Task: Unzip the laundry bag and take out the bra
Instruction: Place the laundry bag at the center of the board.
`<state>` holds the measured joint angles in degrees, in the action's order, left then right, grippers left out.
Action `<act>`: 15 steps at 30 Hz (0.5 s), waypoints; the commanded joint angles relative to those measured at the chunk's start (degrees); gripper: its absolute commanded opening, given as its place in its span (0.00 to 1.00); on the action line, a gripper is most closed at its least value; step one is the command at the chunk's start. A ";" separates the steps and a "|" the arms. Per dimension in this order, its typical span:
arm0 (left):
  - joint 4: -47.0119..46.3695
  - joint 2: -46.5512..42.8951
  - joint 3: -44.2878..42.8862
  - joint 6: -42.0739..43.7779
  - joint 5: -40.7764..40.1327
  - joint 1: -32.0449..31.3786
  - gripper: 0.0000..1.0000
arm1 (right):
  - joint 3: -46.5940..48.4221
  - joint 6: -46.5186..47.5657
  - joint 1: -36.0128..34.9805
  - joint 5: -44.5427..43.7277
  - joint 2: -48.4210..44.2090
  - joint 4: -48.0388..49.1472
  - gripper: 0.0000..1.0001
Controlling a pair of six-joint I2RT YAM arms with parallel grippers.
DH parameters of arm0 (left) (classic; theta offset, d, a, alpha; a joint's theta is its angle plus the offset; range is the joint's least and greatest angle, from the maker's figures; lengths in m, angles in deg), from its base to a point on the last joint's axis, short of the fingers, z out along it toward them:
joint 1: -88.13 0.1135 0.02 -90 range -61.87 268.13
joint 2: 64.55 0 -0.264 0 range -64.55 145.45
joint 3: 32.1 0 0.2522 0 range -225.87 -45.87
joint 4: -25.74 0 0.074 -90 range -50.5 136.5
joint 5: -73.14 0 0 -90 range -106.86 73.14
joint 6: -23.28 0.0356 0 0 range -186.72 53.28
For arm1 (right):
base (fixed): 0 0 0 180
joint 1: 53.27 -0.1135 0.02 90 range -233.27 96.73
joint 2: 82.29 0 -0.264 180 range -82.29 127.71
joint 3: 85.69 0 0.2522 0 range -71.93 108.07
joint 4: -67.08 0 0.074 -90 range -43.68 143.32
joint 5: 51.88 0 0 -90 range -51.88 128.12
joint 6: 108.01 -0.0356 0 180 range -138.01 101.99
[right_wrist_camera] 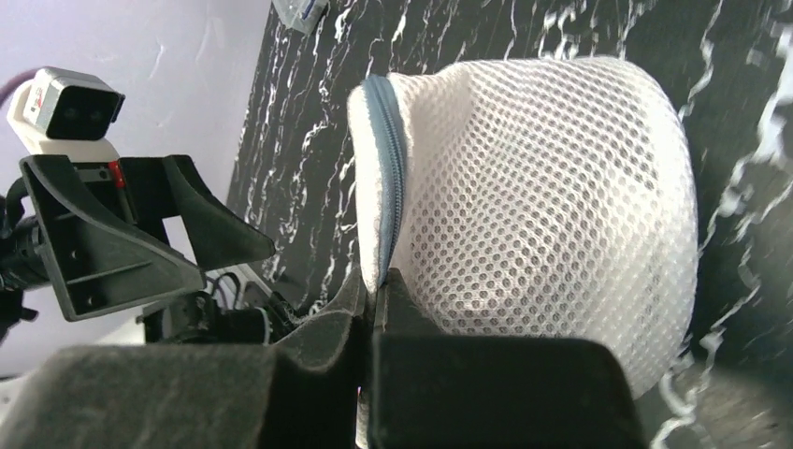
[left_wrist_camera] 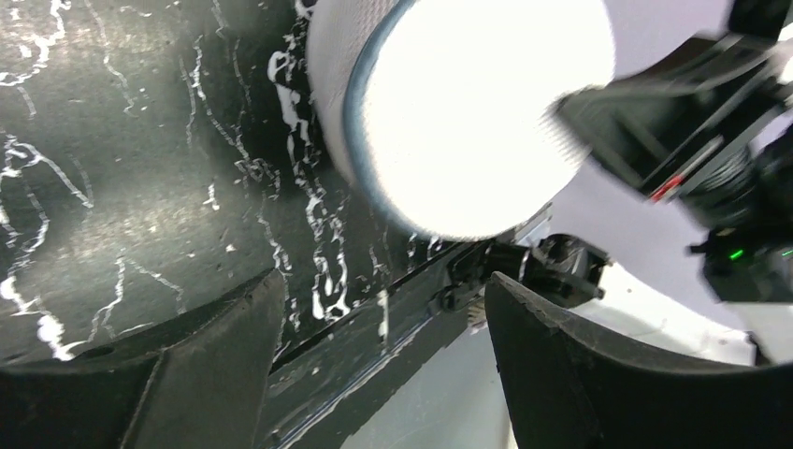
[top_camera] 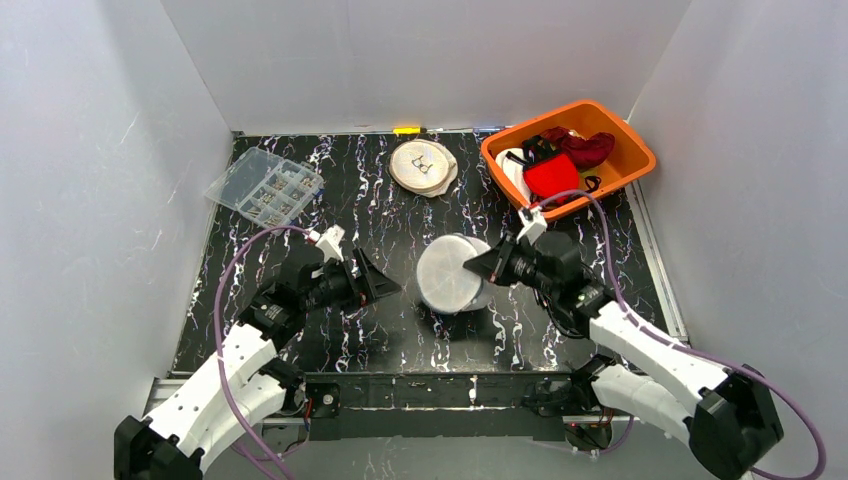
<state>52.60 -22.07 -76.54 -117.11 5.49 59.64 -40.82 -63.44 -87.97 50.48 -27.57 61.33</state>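
At the centre of the top view, the round laundry bag (top_camera: 452, 275) is pinched by the right gripper (top_camera: 482, 266), closed on soft white honeycomb mesh beside the grey zip (right_wrist_camera: 388, 178). The left gripper (top_camera: 385, 285) is spread wide, empty, just left. The slack mesh could be pulled free, or the bag dragged, if the zip is tugged.

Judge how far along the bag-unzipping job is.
Done: the right arm's fingers are shut on the rim of the laundry bag, beside the zipper. In hand: the left arm's fingers, open, face the bag without touching it. Left: the zipper looks closed where visible and no bra shows, so unzipping and removal remain.
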 commanded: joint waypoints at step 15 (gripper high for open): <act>-2.62 0.78 2.73 -30.05 -30.19 -24.27 0.74 | -14.43 -35.29 -21.48 -44.55 -14.55 -0.14 0.01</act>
<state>46.92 -21.87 -73.50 -140.94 -14.79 39.29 -55.07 -92.72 -108.80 14.75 -40.93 61.20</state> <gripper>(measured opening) 0.741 0.057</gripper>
